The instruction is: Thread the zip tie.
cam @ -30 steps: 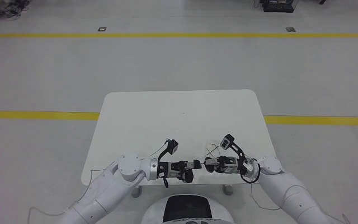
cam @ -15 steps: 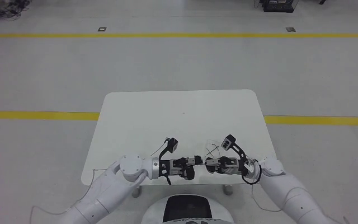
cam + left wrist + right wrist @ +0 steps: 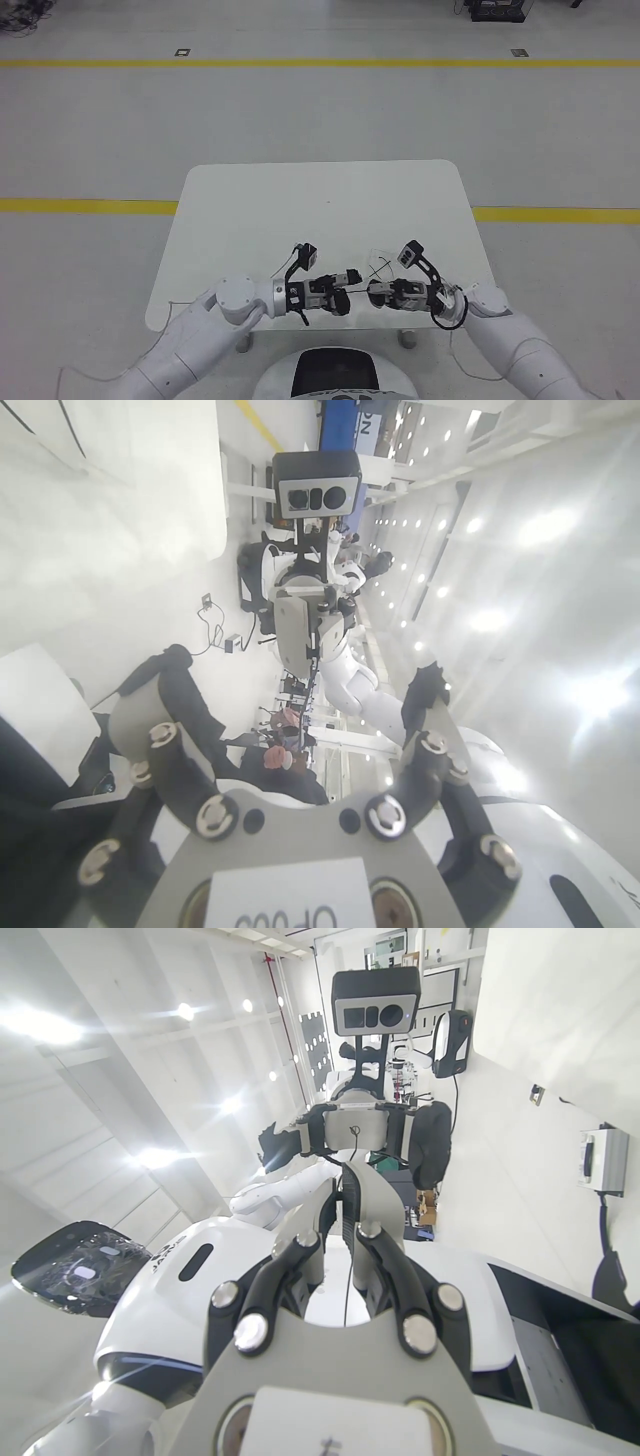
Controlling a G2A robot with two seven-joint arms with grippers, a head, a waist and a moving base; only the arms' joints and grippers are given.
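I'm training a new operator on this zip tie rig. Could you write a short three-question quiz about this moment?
1. True or false: the left gripper has its jaws shut.
2. Which one holds the zip tie? A) left gripper B) right gripper C) neither
3. Fill in: the two grippers face each other above the white table, close to its ____ edge (near or far, from the robot).
Key: 1 false, the jaws stand wide open; 2 B; 3 near.
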